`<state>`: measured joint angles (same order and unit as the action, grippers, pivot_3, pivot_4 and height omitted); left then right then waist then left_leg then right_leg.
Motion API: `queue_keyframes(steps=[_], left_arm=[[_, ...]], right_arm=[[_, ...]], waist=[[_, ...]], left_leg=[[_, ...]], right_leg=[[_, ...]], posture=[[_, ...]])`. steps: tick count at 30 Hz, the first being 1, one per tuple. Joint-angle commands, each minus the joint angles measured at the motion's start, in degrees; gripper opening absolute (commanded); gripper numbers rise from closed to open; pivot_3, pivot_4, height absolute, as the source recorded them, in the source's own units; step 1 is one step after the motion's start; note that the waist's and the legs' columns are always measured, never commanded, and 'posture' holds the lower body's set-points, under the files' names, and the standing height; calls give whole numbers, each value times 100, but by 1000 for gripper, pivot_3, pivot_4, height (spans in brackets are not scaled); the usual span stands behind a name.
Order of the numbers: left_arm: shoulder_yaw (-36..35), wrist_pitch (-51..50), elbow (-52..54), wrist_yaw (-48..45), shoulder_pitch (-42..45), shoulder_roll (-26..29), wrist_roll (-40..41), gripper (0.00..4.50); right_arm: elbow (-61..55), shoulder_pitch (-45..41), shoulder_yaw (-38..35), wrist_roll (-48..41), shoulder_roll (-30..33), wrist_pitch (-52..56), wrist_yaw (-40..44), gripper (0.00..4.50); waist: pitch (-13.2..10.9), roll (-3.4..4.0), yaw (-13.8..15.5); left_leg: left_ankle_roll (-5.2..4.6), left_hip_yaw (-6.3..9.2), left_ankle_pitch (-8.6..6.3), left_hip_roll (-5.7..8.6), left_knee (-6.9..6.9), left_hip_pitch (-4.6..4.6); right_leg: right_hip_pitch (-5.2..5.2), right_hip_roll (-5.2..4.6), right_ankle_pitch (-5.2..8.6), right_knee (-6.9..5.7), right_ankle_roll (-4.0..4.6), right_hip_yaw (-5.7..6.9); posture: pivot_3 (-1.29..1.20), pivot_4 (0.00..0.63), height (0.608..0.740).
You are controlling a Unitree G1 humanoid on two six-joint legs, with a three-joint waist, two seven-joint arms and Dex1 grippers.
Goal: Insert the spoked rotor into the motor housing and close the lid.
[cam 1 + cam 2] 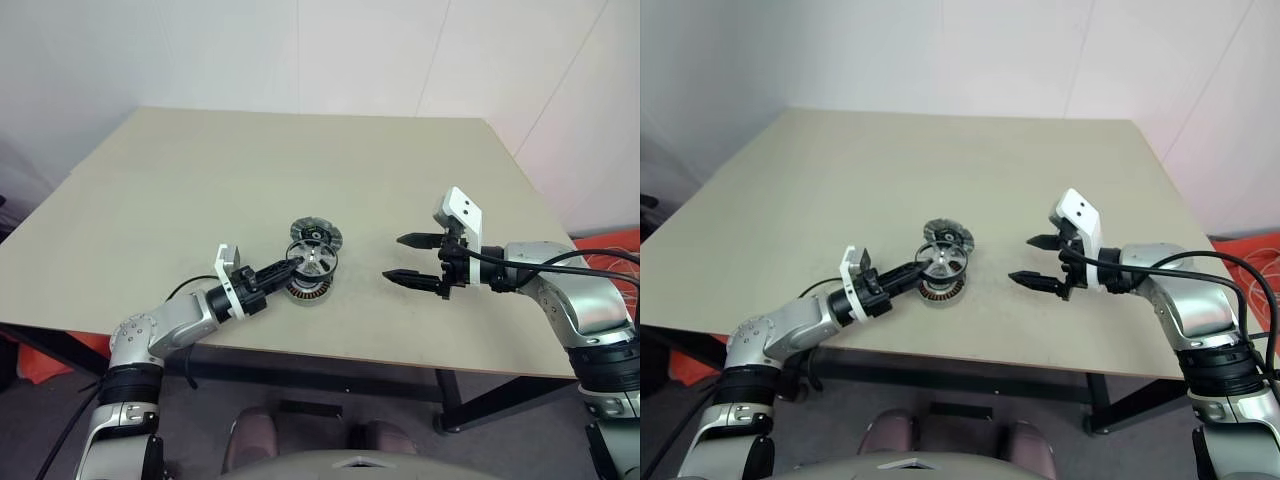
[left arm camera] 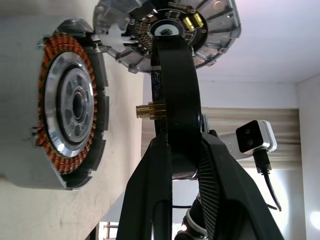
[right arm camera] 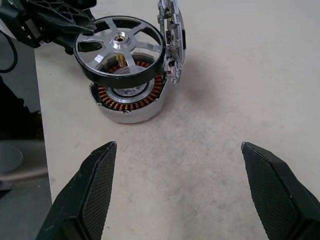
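Two claws are at work over the counter (image 1: 150, 200). Our left claw (image 1: 292, 264) is pinched on the black rim of the spoked rotor (image 3: 120, 47), carrying it flat and just above the motor housing (image 3: 127, 102), whose copper windings show beneath it. Close behind the housing the lid (image 3: 172, 37) stands on edge, tilted, apparently leaning against it. Our right claw (image 1: 415, 259) hangs well apart to the right, jaws spread wide and holding nothing.

We judge the rotor stiff, light and smooth-rimmed, so an edge pinch could slip or cock it; we keep it level and centre its shaft over the hub. The lid looks rigid but precarious, best taken by its rim.
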<state>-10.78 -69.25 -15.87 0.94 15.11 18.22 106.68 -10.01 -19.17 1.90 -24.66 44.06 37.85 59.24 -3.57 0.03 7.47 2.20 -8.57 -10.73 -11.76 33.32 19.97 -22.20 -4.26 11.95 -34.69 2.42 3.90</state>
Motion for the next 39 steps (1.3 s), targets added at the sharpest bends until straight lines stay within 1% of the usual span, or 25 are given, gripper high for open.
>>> queue_keyframes(steps=[1, 17, 30, 32, 34, 39], left_arm=[[-54, -18, 72, 10, 48, 64, 96, 375], [-125, 32, -50, 47, 57, 80, -94, 375], [-199, 12, -109, -234, 142, 27, -524, 375], [-208, -32, -70, -326, 146, 24, -564, 1092], [-197, -62, -63, -333, 144, 24, -602, 1688], [-252, -107, -54, -325, 125, 49, -589, 3378]], right_arm=[[-198, -56, -59, -30, 12, -118, -4, 4500], [-164, -77, -34, -10, 7, -148, 6, 4500], [-165, -82, -35, -5, 10, -151, 4, 4500], [-167, -79, -29, -3, 7, -152, 5, 4500], [-168, -78, -27, -4, 6, -150, 8, 4500], [-185, -56, -36, -13, 12, -141, 8, 4500]], waist=[[0, 0, 0], [0, 0, 1], [0, 0, 0], [0, 0, 1], [1, 0, 0], [1, 1, 0]], left_leg=[[0, 0, 0, 0, 0, 0], [1, 0, 0, 0, 1, 0], [1, 0, 0, 0, 2, -1], [1, 0, 0, -1, 2, -1], [1, 0, 0, 0, 2, -1], [1, 0, 0, 0, 2, -1]], right_leg=[[0, 0, 0, 0, 0, 0], [2, 0, 0, -1, 0, 0], [4, 0, 0, -2, 0, 0], [4, 0, 0, -2, 0, 0], [4, 0, 0, -2, 0, 0], [6, 0, 0, -2, 0, 0]], posture=[[0, 0, 740], [0, 0, 740], [0, 0, 740], [0, 0, 740], [0, 0, 740], [0, 0, 740]])
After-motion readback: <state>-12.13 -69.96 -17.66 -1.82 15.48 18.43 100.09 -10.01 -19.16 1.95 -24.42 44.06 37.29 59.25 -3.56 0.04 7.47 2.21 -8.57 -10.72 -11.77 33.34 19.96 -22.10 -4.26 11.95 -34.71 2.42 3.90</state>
